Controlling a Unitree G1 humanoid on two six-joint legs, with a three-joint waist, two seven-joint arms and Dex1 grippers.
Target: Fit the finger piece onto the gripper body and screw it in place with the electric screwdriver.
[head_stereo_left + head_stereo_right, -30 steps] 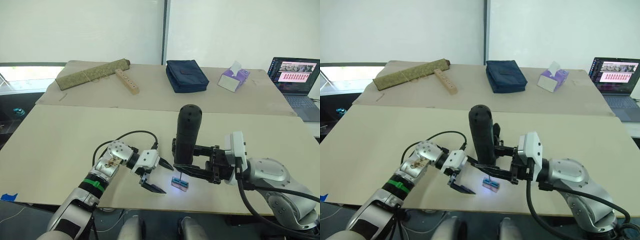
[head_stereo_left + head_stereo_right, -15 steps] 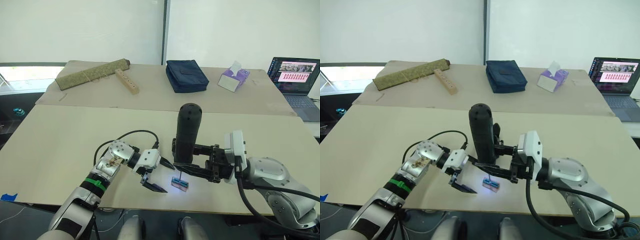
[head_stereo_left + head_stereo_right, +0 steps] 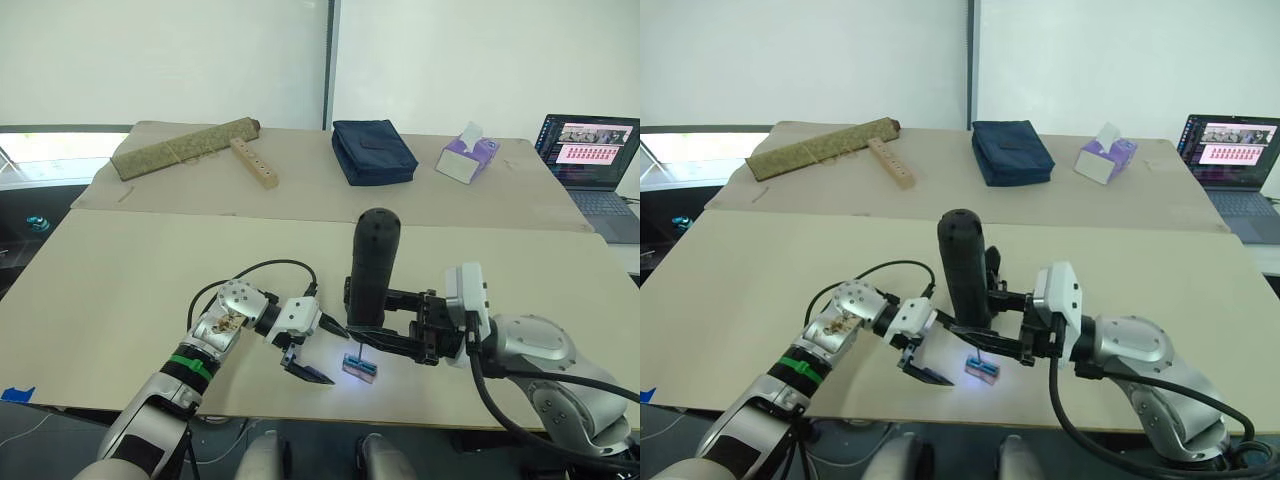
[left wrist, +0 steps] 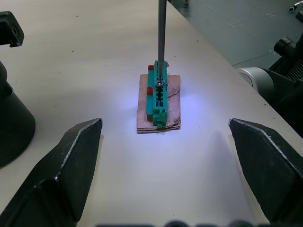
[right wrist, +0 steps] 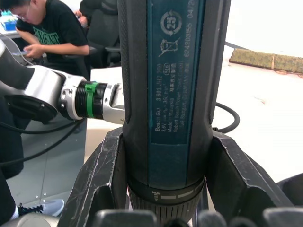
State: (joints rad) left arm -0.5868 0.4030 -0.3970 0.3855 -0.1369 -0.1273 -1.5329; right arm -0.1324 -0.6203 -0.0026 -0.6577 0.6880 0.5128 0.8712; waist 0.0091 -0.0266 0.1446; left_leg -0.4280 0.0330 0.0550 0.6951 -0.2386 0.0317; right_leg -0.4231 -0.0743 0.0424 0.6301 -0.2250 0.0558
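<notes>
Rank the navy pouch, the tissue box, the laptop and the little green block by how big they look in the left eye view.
1. laptop, cut off by the frame edge
2. navy pouch
3. tissue box
4. green block, smallest though nearest the camera

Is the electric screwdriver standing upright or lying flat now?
Upright. The right gripper holds the electric screwdriver with its rounded end up, and its bit points down onto the small green block.
</notes>
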